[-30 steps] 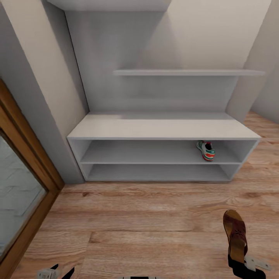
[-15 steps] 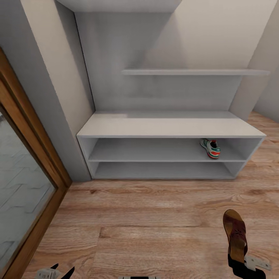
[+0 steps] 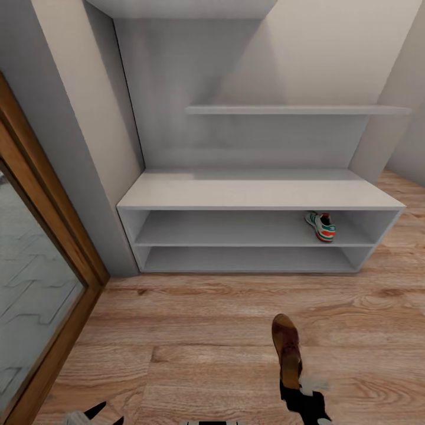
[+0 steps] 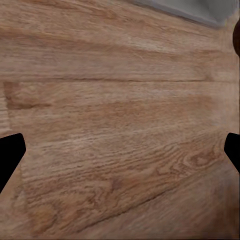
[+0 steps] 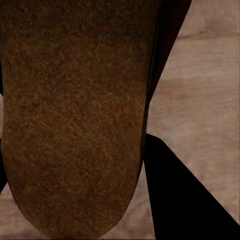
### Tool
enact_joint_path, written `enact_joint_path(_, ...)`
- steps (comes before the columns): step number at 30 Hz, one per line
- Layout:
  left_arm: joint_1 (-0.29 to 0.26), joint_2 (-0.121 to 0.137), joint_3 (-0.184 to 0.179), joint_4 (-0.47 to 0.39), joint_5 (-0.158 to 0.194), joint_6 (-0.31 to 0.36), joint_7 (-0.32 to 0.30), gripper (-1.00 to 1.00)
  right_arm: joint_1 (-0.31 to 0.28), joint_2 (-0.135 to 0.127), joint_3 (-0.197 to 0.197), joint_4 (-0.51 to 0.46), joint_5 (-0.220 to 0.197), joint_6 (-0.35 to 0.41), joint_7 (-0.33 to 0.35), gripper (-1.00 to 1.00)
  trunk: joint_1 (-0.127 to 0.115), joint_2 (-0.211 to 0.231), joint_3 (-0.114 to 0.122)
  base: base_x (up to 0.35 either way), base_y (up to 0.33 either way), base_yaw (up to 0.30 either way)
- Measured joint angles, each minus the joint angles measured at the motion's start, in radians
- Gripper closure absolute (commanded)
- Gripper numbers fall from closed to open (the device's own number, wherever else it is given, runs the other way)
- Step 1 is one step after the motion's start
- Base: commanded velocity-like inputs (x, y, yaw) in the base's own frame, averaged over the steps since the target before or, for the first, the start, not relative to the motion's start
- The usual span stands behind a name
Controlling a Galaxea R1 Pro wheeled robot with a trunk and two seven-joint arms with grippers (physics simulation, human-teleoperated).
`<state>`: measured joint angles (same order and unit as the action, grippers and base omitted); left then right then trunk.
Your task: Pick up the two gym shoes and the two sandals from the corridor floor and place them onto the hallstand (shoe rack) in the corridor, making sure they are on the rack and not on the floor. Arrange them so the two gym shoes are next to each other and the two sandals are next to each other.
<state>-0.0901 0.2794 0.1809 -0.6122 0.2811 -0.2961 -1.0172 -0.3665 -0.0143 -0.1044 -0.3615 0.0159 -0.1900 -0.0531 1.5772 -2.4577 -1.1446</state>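
In the head view my right gripper [image 3: 294, 382] is shut on the heel end of one dark brown sandal [image 3: 286, 345]. It holds the sandal roughly flat above the corridor floor [image 3: 195, 330], toe toward the hallstand [image 3: 254, 192]. The sandal's brown sole [image 5: 75, 115] looms close in the right wrist view, beside a black finger [image 5: 190, 200]. One gym shoe [image 3: 320, 226] sits at the right end of the hallstand's upper shelf tier. At the bottom left my left gripper [image 3: 105, 415] hangs open over bare planks, its fingertips [image 4: 10, 155] wide apart. The other sandal and other gym shoe are out of view.
A wood-framed glass door [image 3: 41, 277] and a grey wall corner [image 3: 88, 177] close in the left side. Two stepped wall shelves [image 3: 295, 110] hang above the bench. Wood floor stretches between me and the hallstand and runs on past its right end [image 3: 407, 236].
The right arm has swung left and forward with the sandal. Before that, the whole picture shifted right as the camera turned.
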Motion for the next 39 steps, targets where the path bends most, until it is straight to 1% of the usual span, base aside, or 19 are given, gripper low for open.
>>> enact_joint_path(2, 0.0, 0.002, 0.001, 0.003, -0.007, -0.001, -0.012, -1.0, -0.018, 0.058, 0.012, -0.062, 0.026, 0.146, -0.068, 1.0, 0.0, 0.0, 0.0, 0.0, 0.0, 0.0)
enact_joint_path(3, 0.0, 0.002, 0.001, 0.003, -0.01, -0.001, -0.013, -1.0, -0.024, 0.073, 0.011, -0.082, 0.03, 0.182, -0.089, 1.0, 0.0, 0.0, 0.0, 0.0, 0.0, 0.0)
enact_joint_path(5, 0.0, 0.001, 0.001, 0.004, -0.023, -0.001, -0.017, -1.0, -0.05, 0.132, 0.017, -0.165, 0.039, 0.309, -0.176, 1.0, 0.0, 0.0, 0.0, 0.0, 0.0, 0.0)
enact_joint_path(7, 0.0, 0.0, 0.001, 0.002, -0.042, -0.002, -0.017, -1.0, -0.09, 0.186, 0.027, -0.231, 0.043, 0.41, -0.255, 1.0, 0.0, 0.0, 0.0, 0.0, 0.0, 0.0)
enact_joint_path(9, 0.0, -0.001, 0.001, 0.0, -0.057, -0.002, -0.018, -1.0, -0.147, 0.188, 0.05, -0.257, 0.048, 0.469, -0.304, 1.0, 0.0, 0.0, 0.0, 0.0, 0.0, 0.0)
enact_joint_path(13, 0.0, -0.003, 0.0, -0.002, -0.067, -0.002, -0.018, -1.0, -0.237, 0.188, 0.082, -0.264, 0.045, 0.511, -0.333, 1.0, 0.0, 0.0, 0.0, 0.0, 0.0, 0.0)
enact_joint_path(14, 0.0, -0.003, 0.001, -0.003, -0.069, -0.002, -0.018, -1.0, -0.28, 0.188, 0.09, -0.266, 0.043, 0.548, -0.338, 1.0, 0.0, 0.0, 0.0, 0.0, 0.0, 0.0)
enact_joint_path(16, -0.002, -0.004, 0.002, -0.005, -0.069, -0.001, -0.019, -1.0, -0.312, 0.188, 0.093, -0.266, 0.043, 0.591, -0.34, 1.0, 0.0, 0.0, 0.0, 0.0, 0.0, 0.0)
enact_joint_path(17, -0.007, -0.004, 0.003, -0.021, -0.069, 0.001, -0.021, -1.0, -0.356, 0.188, 0.095, -0.264, 0.039, 0.648, -0.342, 1.0, 0.0, 0.0, 0.0, 0.0, 0.0, 0.0)
enact_joint_path(20, -0.008, -0.005, 0.003, -0.05, -0.069, 0.006, -0.021, -1.0, -0.403, 0.188, 0.097, -0.267, 0.042, 0.691, -0.342, 1.0, 0.0, 0.0, 0.0, 0.0, 0.0, 0.0)
enact_joint_path(22, -0.009, -0.006, -0.001, -0.067, -0.077, 0.009, -0.02, -1.0, -0.446, 0.188, 0.098, -0.267, 0.044, 0.712, -0.34, 1.0, 0.0, 0.0, 0.0, 0.0, 0.0, 0.0)
enact_joint_path(23, -0.009, -0.007, -0.004, -0.07, -0.082, 0.01, -0.02, -1.0, -0.453, 0.188, 0.098, -0.267, 0.041, 0.715, -0.339, 1.0, 0.0, 0.0, 0.0, 0.0, 0.0, 0.0)
enact_joint_path(25, -0.009, -0.009, -0.022, -0.075, -0.107, 0.012, -0.019, -1.0, -0.469, 0.188, 0.098, -0.262, 0.039, 0.722, -0.336, 1.0, 0.0, 0.0, 0.0, 0.0, 0.0, 0.0)
enact_joint_path(26, -0.009, -0.01, -0.03, -0.077, -0.123, 0.012, -0.018, -1.0, -0.473, 0.188, 0.098, -0.245, 0.036, 0.723, -0.332, 1.0, 0.0, 0.0, 0.0, 0.0, 0.0, 0.0)
enact_joint_path(27, -0.009, -0.01, -0.034, -0.078, -0.129, 0.012, -0.018, -1.0, -0.475, 0.188, 0.098, -0.226, 0.035, 0.722, -0.33, 1.0, 0.0, 0.0, 0.0, 0.0, 0.0, 0.0)
enact_joint_path(28, -0.009, -0.01, -0.034, -0.078, -0.129, 0.012, -0.018, -1.0, -0.475, 0.188, 0.098, -0.226, 0.039, 0.722, -0.33, 1.0, 0.0, 0.0, 0.0, 0.0, 0.0, 0.0)
enact_joint_path(29, -0.008, -0.011, -0.037, -0.079, -0.134, 0.01, -0.02, -1.0, -0.477, 0.188, 0.098, -0.195, 0.033, 0.72, -0.329, 1.0, 0.0, 0.0, 0.0, 0.0, 0.0, 0.0)
enact_joint_path(32, -0.007, -0.011, -0.039, -0.078, -0.139, 0.008, -0.022, -1.0, -0.478, 0.188, 0.099, -0.163, 0.037, 0.719, -0.328, 1.0, 0.0, 0.0, 0.0, 0.0, 0.0, 0.0)
enact_joint_path(39, -0.006, -0.01, -0.042, -0.079, -0.143, 0.007, -0.024, -1.0, -0.479, 0.188, 0.101, -0.14, 0.039, 0.719, -0.328, 1.0, 0.0, 0.0, 0.0, 0.0, 0.0, 0.0)
